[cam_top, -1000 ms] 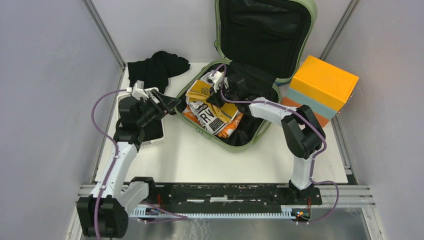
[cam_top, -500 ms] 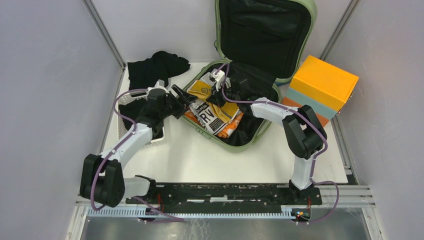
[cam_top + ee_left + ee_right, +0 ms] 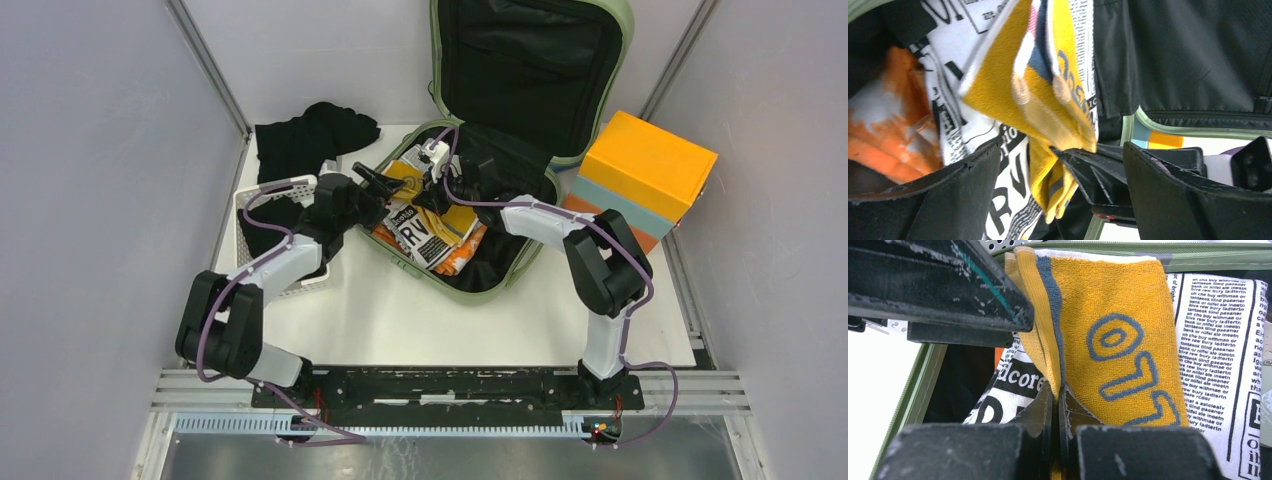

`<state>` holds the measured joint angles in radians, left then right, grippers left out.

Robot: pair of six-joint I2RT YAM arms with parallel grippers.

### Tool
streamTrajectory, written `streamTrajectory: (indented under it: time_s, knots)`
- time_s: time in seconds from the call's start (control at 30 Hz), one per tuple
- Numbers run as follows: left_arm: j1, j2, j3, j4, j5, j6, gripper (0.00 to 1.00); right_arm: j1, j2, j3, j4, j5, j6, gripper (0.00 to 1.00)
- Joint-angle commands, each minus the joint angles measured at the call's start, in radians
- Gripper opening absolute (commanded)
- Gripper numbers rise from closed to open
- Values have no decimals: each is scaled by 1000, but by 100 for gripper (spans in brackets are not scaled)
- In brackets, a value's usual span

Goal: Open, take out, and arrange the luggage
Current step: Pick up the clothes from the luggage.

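The luggage (image 3: 530,60), a sage-green suitcase, lies open with its black-lined lid standing against the back wall. Its tub holds a yellow towel (image 3: 405,180) with blue marks, a black-and-white printed cloth (image 3: 420,235) and an orange cloth (image 3: 460,262). My right gripper (image 3: 1057,390) is shut on a fold of the yellow towel (image 3: 1118,330), lifting it a little. My left gripper (image 3: 1062,150) is open at the tub's left side, and the towel's hanging edge (image 3: 1048,90) dangles between its jaws with the right gripper's fingers (image 3: 1108,170) just behind.
A white perforated basket (image 3: 262,195) with dark cloth in it stands left of the suitcase. A heap of black clothes (image 3: 310,135) lies behind it. An orange and light-blue box (image 3: 645,175) sits at the right, against the suitcase.
My left arm has swung right from over the basket to the suitcase's left edge, and its jaws have spread wider. The right gripper has kept still, holding the towel.
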<state>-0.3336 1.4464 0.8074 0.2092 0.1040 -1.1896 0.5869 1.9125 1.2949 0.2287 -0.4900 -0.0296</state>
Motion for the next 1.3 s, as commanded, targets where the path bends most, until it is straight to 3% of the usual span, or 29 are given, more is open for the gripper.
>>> streamTrajectory:
  time_s: [0.0,0.53,0.83,1.27]
  knots:
    - [-16,19,71,94,-60,-61,97,-1,6,22,50,-23,12,0]
    - [-27,126,80,113,-32,-186,95,-2,15,26,55,-23,16,0]
    - [-26,193,115,86,-24,-221,86,-2,10,21,53,-23,17,0]
    - [-15,146,144,-15,-100,-159,63,0,5,12,43,-22,8,0]
